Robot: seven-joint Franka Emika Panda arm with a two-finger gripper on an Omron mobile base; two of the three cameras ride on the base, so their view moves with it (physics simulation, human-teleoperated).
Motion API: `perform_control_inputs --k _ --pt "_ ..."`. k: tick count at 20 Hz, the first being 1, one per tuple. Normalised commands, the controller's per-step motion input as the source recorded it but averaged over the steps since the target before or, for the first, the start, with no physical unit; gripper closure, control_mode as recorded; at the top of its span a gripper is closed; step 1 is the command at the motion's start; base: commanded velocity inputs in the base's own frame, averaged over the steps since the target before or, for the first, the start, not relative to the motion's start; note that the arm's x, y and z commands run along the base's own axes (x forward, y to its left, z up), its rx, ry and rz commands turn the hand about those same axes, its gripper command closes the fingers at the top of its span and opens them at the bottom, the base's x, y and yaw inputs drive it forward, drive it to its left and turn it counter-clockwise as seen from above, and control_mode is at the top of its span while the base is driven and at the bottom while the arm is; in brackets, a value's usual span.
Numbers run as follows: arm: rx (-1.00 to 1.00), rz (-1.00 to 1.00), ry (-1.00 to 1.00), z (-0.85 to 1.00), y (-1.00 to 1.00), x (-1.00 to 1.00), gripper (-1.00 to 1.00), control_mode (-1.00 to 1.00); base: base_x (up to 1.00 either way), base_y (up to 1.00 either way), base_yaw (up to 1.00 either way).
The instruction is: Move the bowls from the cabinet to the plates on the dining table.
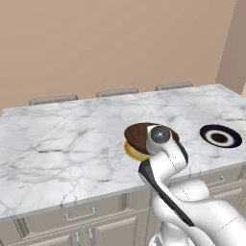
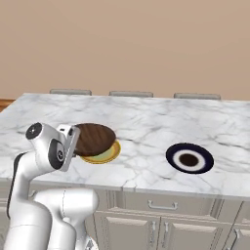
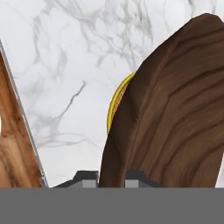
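Observation:
A wide dark brown wood-grain bowl point(image 2: 95, 138) hangs tilted just above the yellow plate point(image 2: 110, 154) near the front edge of the dining table point(image 2: 146, 122). My gripper point(image 2: 75, 140) is shut on the bowl's near rim. In the hand view the gripper point(image 3: 111, 178) has the bowl point(image 3: 170, 113) rising between its two tips, and a sliver of the yellow plate point(image 3: 114, 103) shows behind it. From the left base view my arm covers part of the bowl point(image 1: 138, 134) and yellow plate point(image 1: 132, 153). The white plate with a dark rim point(image 2: 189, 158) lies bare to the right.
Three chair backs point(image 2: 131, 93) line the table's far side against a tan wall. Drawer fronts point(image 2: 161, 205) run under the near edge. The table's edge and wooden floor point(image 3: 13, 144) show at the left of the hand view. Bare marble point(image 1: 62, 144) spreads left of the plates.

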Motion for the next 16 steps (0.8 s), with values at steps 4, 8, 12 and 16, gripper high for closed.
perform_control_inputs --k 4,8,12,16 --pt "0.06 0.0 0.0 -0.28 0.0 -0.05 1.0 -1.0 0.0 0.0 0.0" --pt "0.0 0.0 0.0 -0.37 0.0 0.0 1.0 -1.0 0.0 0.0 0.0" --pt "-0.06 0.0 0.0 -0.43 0.0 0.08 1.0 -1.0 0.0 0.0 0.0" --pt "-0.13 0.0 -0.01 -0.38 -0.03 0.37 1.0 -1.0 0.0 0.0 0.0"
